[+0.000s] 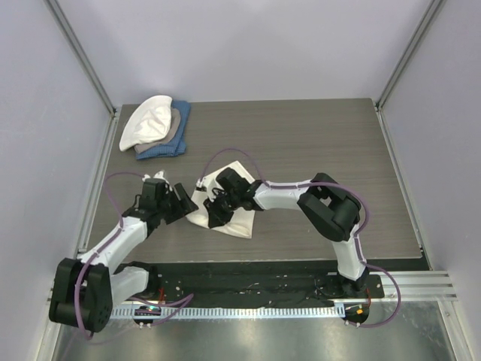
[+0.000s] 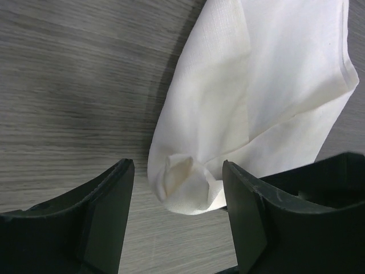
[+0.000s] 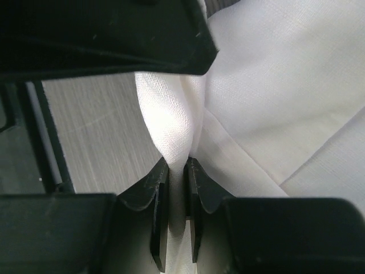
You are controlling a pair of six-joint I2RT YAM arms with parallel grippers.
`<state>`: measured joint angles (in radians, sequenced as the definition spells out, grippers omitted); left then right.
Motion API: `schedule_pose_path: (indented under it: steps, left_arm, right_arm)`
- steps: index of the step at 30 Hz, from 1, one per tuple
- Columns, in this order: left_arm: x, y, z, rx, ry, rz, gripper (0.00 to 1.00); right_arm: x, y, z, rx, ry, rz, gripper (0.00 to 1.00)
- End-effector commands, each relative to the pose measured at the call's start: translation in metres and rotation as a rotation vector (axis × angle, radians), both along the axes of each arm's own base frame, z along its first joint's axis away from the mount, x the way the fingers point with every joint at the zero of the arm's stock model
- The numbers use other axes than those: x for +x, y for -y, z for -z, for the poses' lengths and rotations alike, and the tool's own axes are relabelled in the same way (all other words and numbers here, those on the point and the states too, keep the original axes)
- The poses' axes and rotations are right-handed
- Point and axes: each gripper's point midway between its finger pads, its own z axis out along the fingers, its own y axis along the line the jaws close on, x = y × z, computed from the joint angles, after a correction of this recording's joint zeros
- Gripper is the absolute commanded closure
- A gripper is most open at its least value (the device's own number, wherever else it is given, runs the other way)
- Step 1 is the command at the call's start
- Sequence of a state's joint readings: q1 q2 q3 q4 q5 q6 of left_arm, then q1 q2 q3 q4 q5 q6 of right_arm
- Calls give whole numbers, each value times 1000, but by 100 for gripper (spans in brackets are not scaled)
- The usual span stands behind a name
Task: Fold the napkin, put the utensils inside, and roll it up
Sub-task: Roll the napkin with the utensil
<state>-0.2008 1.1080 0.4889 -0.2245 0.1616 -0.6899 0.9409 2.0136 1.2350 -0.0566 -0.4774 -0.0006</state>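
The cream napkin [image 1: 242,222] lies bunched on the table between the two arms. In the left wrist view its rolled end [image 2: 185,185] sits on the wood between the spread fingers of my left gripper [image 2: 177,166], which is open and not touching it. My right gripper [image 3: 177,166] is shut on a raised fold of the napkin [image 3: 274,85], and the cloth is pinched thin between its fingertips. From above, the left gripper [image 1: 183,203] is at the napkin's left edge and the right gripper [image 1: 213,210] is over its left part. The utensils are hidden.
A stack of white, tan and blue cloths [image 1: 156,128] lies at the table's far left. Metal frame posts and pale walls enclose the wooden table [image 1: 323,135]. A black part of the other arm [image 3: 102,34] crosses the top of the right wrist view.
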Motion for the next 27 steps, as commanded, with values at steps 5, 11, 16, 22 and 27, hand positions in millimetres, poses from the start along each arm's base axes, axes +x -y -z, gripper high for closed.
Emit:
schedule_pose_path:
  steps: [5, 11, 16, 22, 27]
  left_arm:
    - [-1, 8, -9, -107, 110, -34, 36]
    - [-4, -1, 4, -60, 70, -69, 39]
    - [-3, -5, 6, -47, 78, -96, 41]
    - [-2, -13, 11, -27, 83, -142, 54]
    - [2, -11, 11, -31, 91, -127, 75]
  right_arm:
    - [-30, 19, 40, -85, -271, -15, 79]
    - [-25, 21, 46, -85, -293, -5, 79]
    - [-24, 23, 49, -90, -299, 2, 79]
    - [-24, 24, 52, -94, -309, 6, 79]
    - [-20, 23, 49, -90, -289, 17, 79]
